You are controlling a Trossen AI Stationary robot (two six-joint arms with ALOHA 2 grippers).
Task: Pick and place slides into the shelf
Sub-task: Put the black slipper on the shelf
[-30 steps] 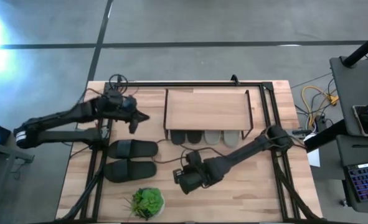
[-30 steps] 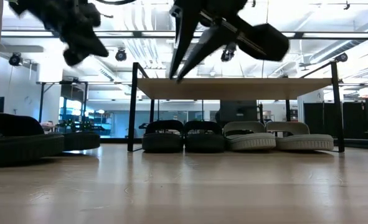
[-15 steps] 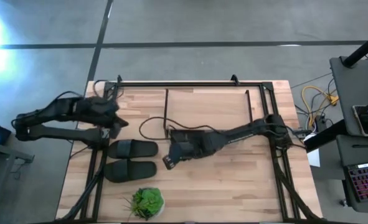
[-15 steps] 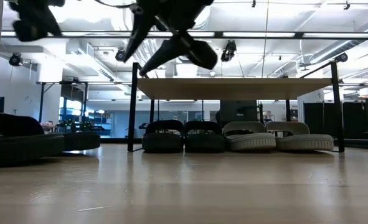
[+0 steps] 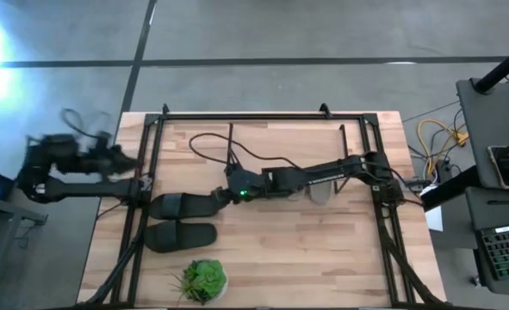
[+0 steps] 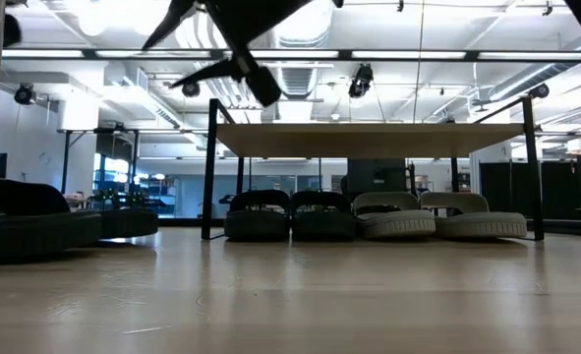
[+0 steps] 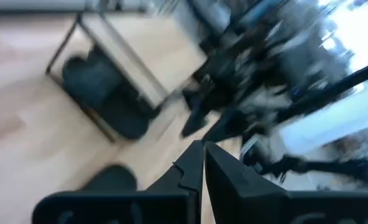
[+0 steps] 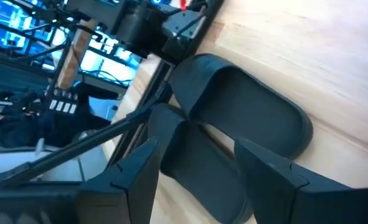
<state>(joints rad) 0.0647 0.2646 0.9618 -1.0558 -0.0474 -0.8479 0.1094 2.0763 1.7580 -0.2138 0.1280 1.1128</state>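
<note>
wooden tabletop (image 5: 323, 250): right gripper (image 5: 228, 196), fingers spread, hovers well above the nearer black slide (image 5: 181, 205), off the shelf's (image 6: 369, 139) left end. coming down off-centre could shove it sideways. left gripper (image 7: 202, 163) pinched together.

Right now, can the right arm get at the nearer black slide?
Probably yes. The right gripper hangs open well above the black slide, fingers spread over its end, nothing between. The left gripper is shut and off at the table's left edge, out of the way.
</note>
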